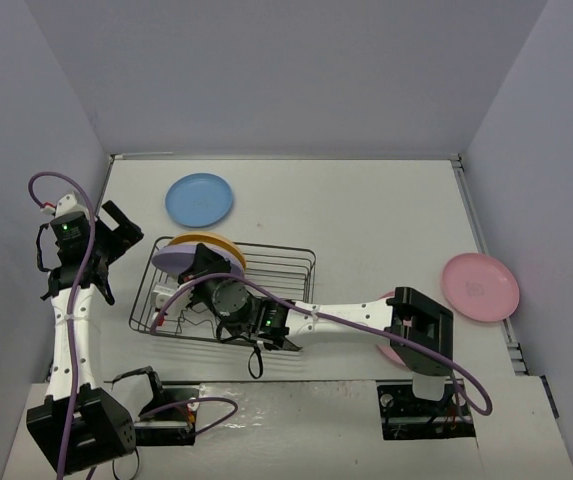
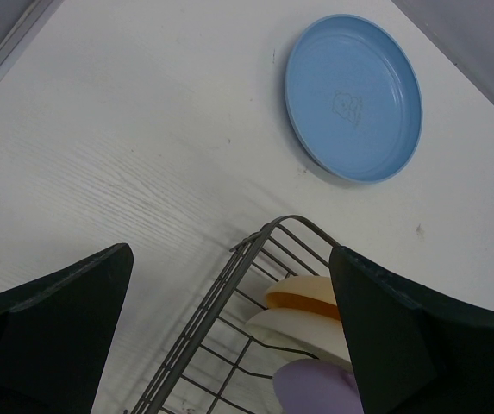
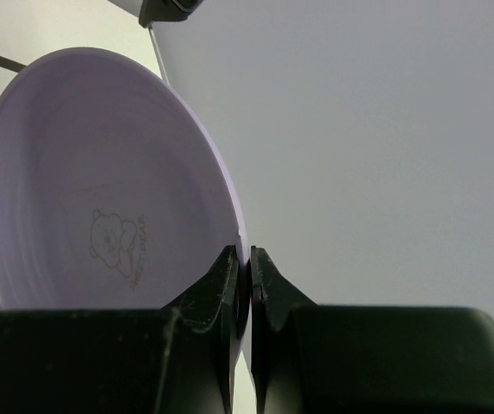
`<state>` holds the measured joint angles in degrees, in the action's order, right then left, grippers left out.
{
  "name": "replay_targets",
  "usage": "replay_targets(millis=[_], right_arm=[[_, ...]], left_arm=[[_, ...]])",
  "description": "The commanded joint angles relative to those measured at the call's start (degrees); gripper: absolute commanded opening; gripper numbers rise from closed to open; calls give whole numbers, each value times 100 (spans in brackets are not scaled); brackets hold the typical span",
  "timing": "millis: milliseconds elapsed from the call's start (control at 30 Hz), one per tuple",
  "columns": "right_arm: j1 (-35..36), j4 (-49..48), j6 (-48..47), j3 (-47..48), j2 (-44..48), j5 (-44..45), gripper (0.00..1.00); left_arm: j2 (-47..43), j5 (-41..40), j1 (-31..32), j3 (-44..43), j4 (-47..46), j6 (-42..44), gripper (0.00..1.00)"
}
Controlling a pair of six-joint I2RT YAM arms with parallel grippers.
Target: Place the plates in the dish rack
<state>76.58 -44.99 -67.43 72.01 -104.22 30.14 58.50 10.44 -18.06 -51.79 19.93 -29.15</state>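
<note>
Currently my right pincer grips the purple plate at the dish rack, yellow-orange plate and cream plate racked, blue plate and pink plate left on the table, my left pincer open, empty.

A round yellow-orange plastic plate, a cream plate and a purple plate fill the left end of the dark wire dish rack, and the long white right arm lies across its near side. The rack's right half is open from above.
</note>
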Motion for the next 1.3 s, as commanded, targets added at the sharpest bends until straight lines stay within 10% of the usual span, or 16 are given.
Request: replay_targets(millis=[0,533,967,1267], right_arm=[[-43,-629,143,112,13,27,0],[-187,-471,1282,33,-309,-123,2],[-249,-679,1861,-31,-208,86,66],[-655,535,3425,200,1004,-1204,87]], left_arm=[[-19,-10,5,-235,-200,41,97],[-32,-24,9,-235,-200,41,97],[-73,31,5,-227,-212,21,97],[-4,44,5,-516,-112,74,97]])
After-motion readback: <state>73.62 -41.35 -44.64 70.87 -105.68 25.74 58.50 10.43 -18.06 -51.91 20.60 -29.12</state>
